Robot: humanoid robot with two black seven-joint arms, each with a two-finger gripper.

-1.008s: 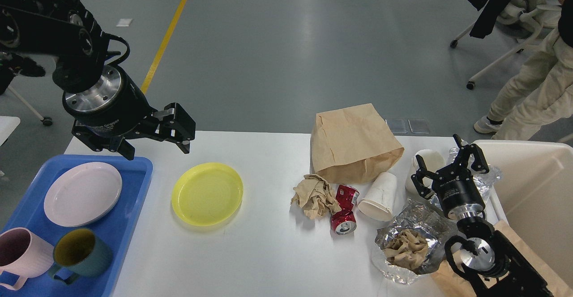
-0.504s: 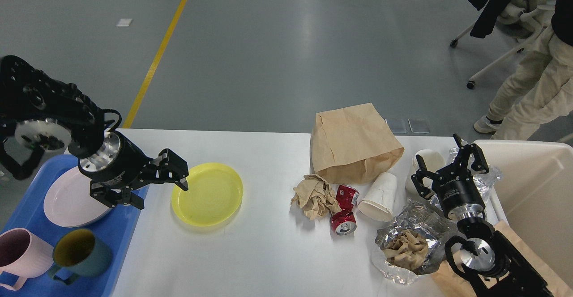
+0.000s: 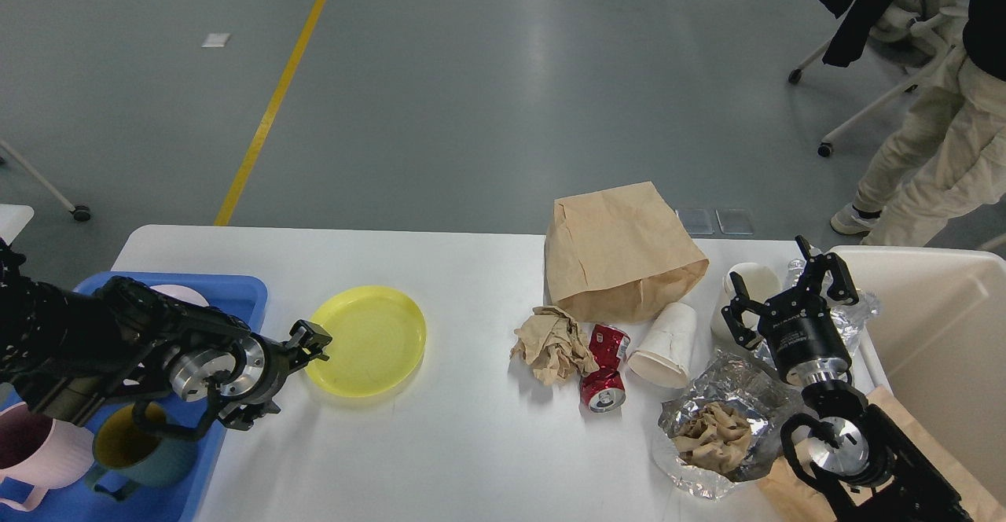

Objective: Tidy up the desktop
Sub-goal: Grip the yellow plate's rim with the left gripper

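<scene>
Left gripper (image 3: 302,349) low at the near-left rim of the yellow plate (image 3: 366,340), one finger (image 3: 313,336) right at the plate's lip; end-on and dark here, but spread wide. Looks like a rim pinch being lined up, since a flat plate offers no other hold. Behind those jaws, the blue tray (image 3: 240,294) with a pink plate (image 3: 182,294), a green mug (image 3: 141,447) and a pink mug (image 3: 35,447): dishes gathered there, so probably the yellow plate's destination.

Right gripper (image 3: 788,295) raised, jaws spread wide, gripping nothing. Just beyond them a white cup (image 3: 756,278); toward the left, a tipped paper cup (image 3: 668,341), crushed red can (image 3: 605,369), crumpled paper (image 3: 552,343), brown bag (image 3: 621,251). Below, foil (image 3: 727,392). Off to the right, the cream bin (image 3: 927,325), handy for rubbish.

Under everything, the desktop (image 3: 471,443), white, wide, far from tidy.
</scene>
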